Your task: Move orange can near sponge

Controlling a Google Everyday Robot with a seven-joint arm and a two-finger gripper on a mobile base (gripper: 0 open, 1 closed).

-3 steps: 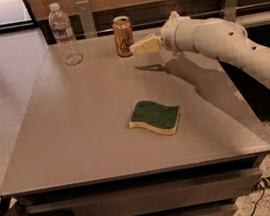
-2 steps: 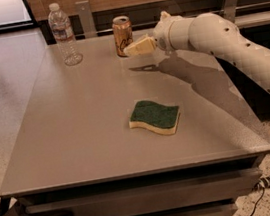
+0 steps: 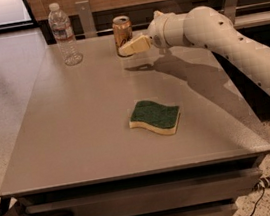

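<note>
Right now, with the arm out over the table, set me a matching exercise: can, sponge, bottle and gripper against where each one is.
1. can
2. sponge
3. bottle
4. gripper

A. upright at the far left of the table
B. lying flat near the middle
C. at the can's right side, above the tabletop
D. upright at the far edge, about mid-width

Pairs: 1-D, 2-B, 3-A, 4-C

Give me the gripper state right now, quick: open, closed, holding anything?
Gripper: right up against the orange can at the far side of the table; it is not gripping the can, but whether it is open or closed cannot be told.
</note>
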